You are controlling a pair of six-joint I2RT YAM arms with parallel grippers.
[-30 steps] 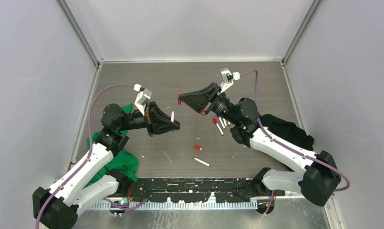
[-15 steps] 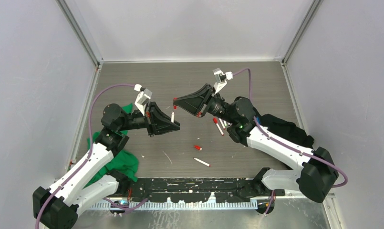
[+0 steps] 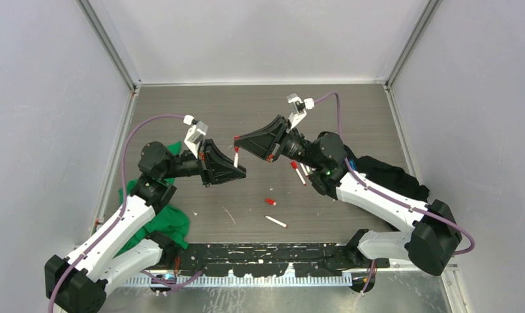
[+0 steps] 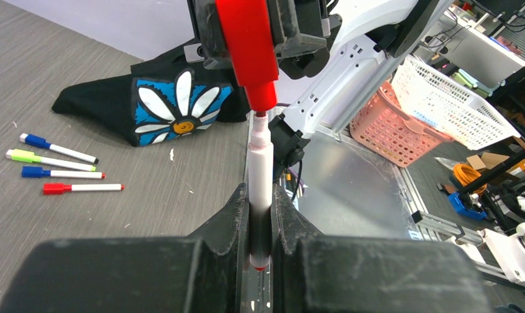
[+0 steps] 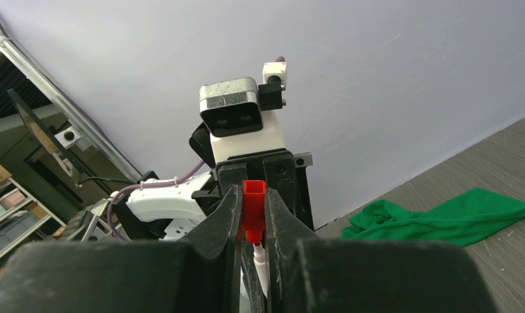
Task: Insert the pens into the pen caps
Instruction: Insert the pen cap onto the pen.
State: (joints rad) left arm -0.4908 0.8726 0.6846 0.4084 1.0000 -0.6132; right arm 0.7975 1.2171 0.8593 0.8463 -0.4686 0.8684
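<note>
Already four white marker pens (image 4: 51, 161) lie capped on the right, while the left gripper (image 3: 239, 171) holds another white barrel (image 4: 260, 163) upright and the right gripper (image 3: 237, 139) pinches a short red plastic cap (image 4: 252, 52) at its tip, unseated; one loose barrel (image 3: 276, 222) and loose red cap (image 3: 270, 201) wait nearer

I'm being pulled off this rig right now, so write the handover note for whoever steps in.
Left gripper: shut on a white pen, tip pointing up.
Right gripper: shut on a red cap, its mouth right at that pen's tip, not yet pushed on.
Done: four pens lie by the black cloth and look capped.
Left: seat this cap, then join the loose pen and the loose red cap.
</note>
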